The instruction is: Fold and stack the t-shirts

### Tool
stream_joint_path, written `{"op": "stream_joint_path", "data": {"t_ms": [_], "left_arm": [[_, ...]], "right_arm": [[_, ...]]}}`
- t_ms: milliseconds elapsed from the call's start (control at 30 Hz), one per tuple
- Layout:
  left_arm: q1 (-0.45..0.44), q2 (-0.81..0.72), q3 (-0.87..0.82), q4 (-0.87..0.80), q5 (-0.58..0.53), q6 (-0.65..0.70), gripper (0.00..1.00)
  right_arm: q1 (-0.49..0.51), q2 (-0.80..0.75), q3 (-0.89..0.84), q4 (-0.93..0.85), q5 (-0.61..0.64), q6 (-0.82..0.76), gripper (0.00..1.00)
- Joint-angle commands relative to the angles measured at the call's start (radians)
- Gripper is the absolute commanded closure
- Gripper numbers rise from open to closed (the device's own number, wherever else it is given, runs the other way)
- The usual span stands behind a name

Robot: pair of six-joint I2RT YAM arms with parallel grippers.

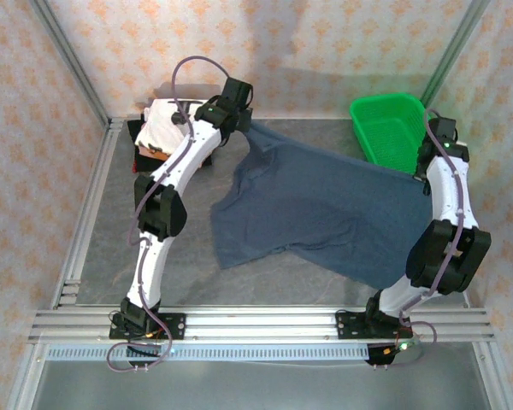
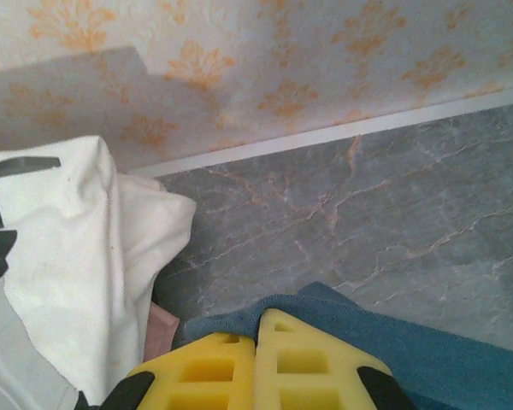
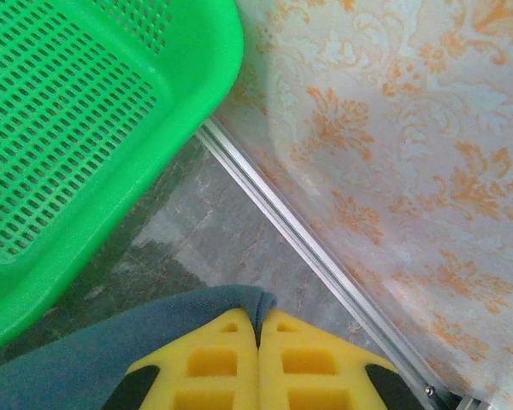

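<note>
The left end effector (image 2: 256, 329) is clenched on one edge of the blue shirt (image 1: 325, 205). The right end effector (image 3: 258, 329) is clenched on the opposite edge, beside the green basket (image 1: 389, 128). The shirt stretches between them, its lower part trailing on the worktop (image 1: 111, 256). Both pinches look thin, so a harder pull could slip one. The cloth might also snag the basket or brush the folded stack (image 1: 167, 128).

The right hand (image 3: 258, 329), its yellow fingers (image 3: 209, 363) pressed together, appears to pinch the folded edge of a blue t-shirt (image 3: 85, 359) above the grey marbled worktop (image 3: 197, 231). A green mesh basket (image 3: 214, 51) sits beside a metal rail (image 3: 308, 248) below an orange-patterned wall (image 3: 393, 128).
</note>
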Motion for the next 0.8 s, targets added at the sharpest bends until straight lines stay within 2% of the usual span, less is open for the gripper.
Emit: {"op": "stream_joint_path", "data": {"t_ms": [0,200,367,533,767], "left_arm": [[-0.003,-0.02,0.018,0.002,-0.071,0.015,1.0],[0.013,-0.121,-0.186,0.074,-0.004,-0.054,1.0],[0.069,-0.221,-0.386,0.143,0.097,-0.144,1.0],[0.084,-0.204,-0.418,0.103,0.15,-0.157,1.0],[0.08,-0.169,-0.487,0.142,0.219,-0.198,1.0]], "right_arm": [[-0.014,-0.047,-0.046,0.022,0.051,0.0,1.0],[-0.014,-0.126,-0.142,0.025,-0.003,0.045,1.0],[-0.018,-0.228,-0.235,0.026,-0.033,0.079,1.0],[-0.034,-0.292,-0.33,0.032,-0.06,0.104,1.0],[-0.053,-0.331,-0.45,0.087,-0.076,0.117,1.0]]}}
